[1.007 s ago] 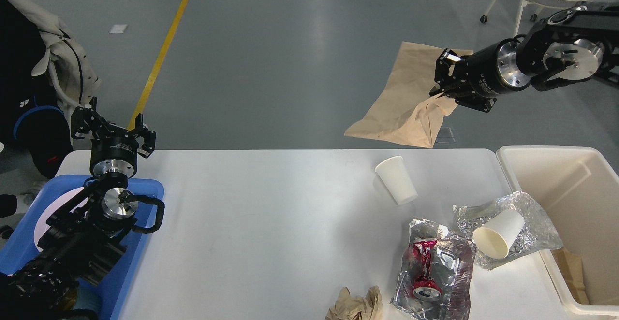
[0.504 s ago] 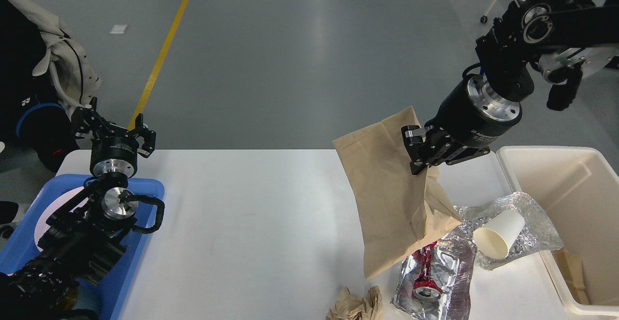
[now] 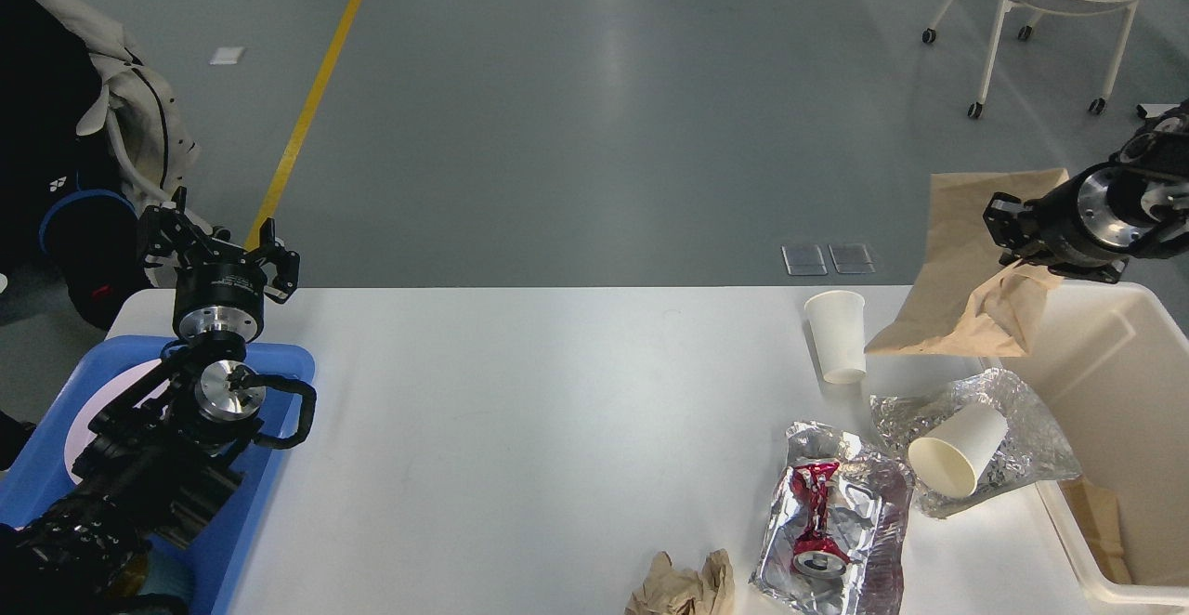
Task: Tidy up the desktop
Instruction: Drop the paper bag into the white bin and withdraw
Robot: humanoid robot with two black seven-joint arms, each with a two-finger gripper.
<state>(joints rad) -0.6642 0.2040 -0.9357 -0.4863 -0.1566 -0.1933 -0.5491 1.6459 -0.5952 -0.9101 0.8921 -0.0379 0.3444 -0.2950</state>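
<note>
Big change vs 0.5 s ago: the right pincer has swung the brown paper bag off the middle of the tabletop and out to the right, so it now hangs over the far-left corner of the cream bin. Pincer is clenched on the bag's crumpled upper part; bag not yet inside, its lower edge still reaches back over the tabletop edge. The paper cup lying on the bare tabletop sits further right than 1 s ago, prob. nudged by the bag in passing.

Left pincer hasn't moved across all 3 frames: fingers spread, holding nothing, above the blue tray at the left end.

Meaning for the task: bag is nearly binned, 1 item close to done. The tabletop, filling the lower middle of the view, still carries a cup on its side, a 2nd cup on its side on a foil bag, a crushed red can on another foil bag, and a crumpled paper wad at the near edge. Plenty left. Release over the bin looks like the next step; risk is the bag catching on the rim.
</note>
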